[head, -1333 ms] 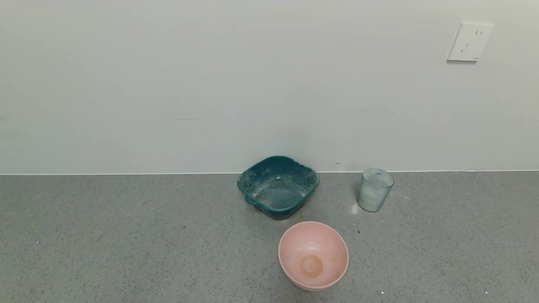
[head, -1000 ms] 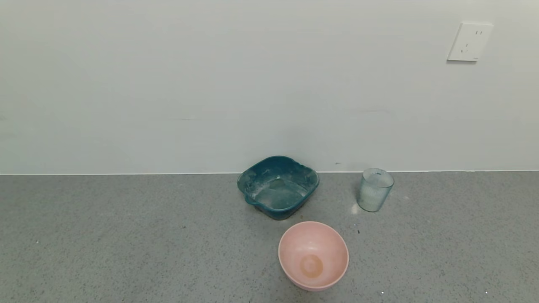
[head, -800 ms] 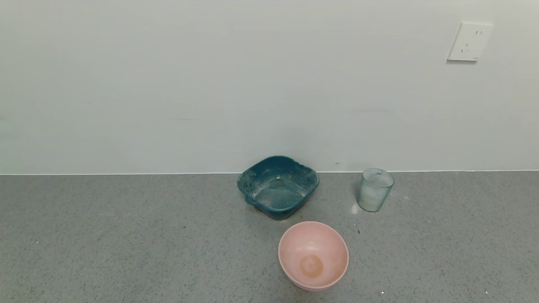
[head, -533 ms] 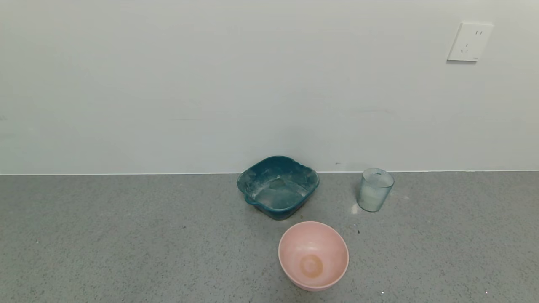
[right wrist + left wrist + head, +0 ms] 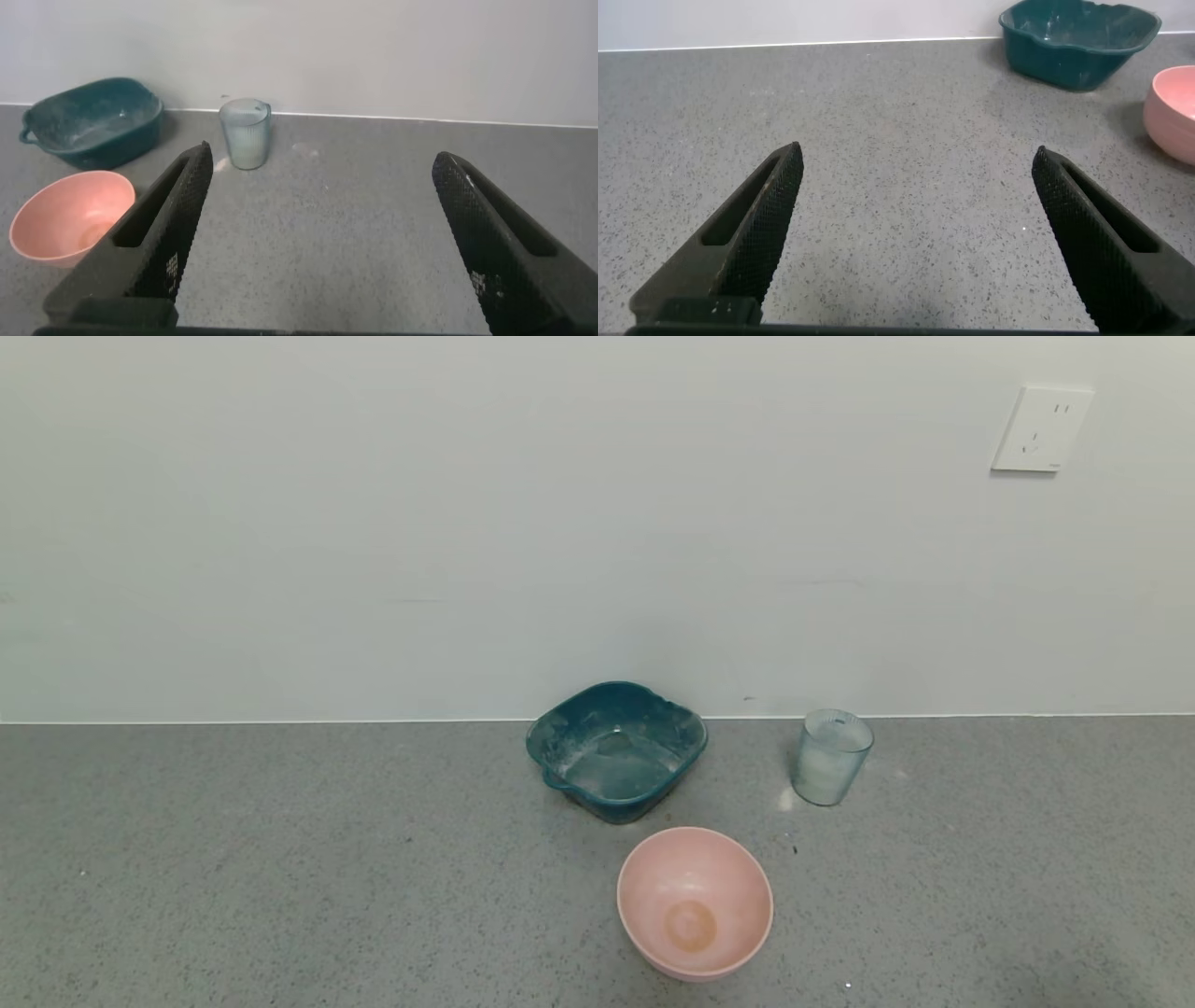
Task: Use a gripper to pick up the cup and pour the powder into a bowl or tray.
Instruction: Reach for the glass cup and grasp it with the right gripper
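Observation:
The ribbed clear cup (image 5: pixel 831 757) stands upright near the wall, right of centre, with white powder (image 5: pixel 825 771) inside. It also shows in the right wrist view (image 5: pixel 246 133). The pink bowl (image 5: pixel 695 903) sits empty in front, and shows in the right wrist view (image 5: pixel 70 217) and the left wrist view (image 5: pixel 1174 110). My right gripper (image 5: pixel 318 159) is open and empty, well short of the cup. My left gripper (image 5: pixel 915 163) is open and empty over bare counter. Neither gripper shows in the head view.
A dark teal squarish tray (image 5: pixel 615 749) dusted white stands by the wall, left of the cup and behind the bowl. A small white powder smear (image 5: pixel 785 799) lies beside the cup. A wall socket (image 5: pixel 1041 428) is at the upper right. Grey speckled counter (image 5: pixel 280 859) spreads left.

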Controlling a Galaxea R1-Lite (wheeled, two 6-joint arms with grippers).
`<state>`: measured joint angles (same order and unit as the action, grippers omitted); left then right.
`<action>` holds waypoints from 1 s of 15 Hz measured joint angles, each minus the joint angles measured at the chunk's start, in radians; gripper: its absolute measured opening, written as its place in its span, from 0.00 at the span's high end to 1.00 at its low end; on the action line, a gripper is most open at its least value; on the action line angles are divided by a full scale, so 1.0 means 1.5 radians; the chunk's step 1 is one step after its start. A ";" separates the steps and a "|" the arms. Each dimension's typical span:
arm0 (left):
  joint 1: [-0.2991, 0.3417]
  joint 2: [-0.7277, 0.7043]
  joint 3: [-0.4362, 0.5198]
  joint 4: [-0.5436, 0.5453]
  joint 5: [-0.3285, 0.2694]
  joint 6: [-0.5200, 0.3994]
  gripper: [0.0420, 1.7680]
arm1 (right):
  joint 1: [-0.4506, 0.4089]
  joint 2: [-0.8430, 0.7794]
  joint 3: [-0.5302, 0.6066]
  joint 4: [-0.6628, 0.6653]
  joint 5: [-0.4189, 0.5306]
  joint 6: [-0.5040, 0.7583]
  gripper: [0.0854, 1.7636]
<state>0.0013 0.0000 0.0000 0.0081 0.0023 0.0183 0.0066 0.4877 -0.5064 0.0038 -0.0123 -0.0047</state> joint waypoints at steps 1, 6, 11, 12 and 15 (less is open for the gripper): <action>0.000 0.000 0.000 0.000 0.000 0.000 0.00 | 0.002 0.048 -0.022 -0.003 0.004 0.000 0.03; 0.000 0.000 0.000 0.000 0.000 0.000 0.00 | 0.015 0.296 -0.082 -0.069 0.023 -0.001 0.03; 0.000 0.000 0.000 0.000 0.000 0.000 0.00 | 0.040 0.534 -0.092 -0.173 0.023 -0.003 0.03; 0.000 0.000 0.000 0.000 0.000 0.000 0.00 | 0.052 0.573 -0.091 -0.187 0.021 -0.004 0.03; 0.000 0.000 0.000 0.000 0.000 0.000 0.00 | 0.097 0.676 -0.090 -0.236 0.008 -0.001 0.03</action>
<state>0.0013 0.0000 0.0000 0.0081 0.0028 0.0183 0.1528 1.5019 -0.6421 -0.3496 -0.0009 -0.0057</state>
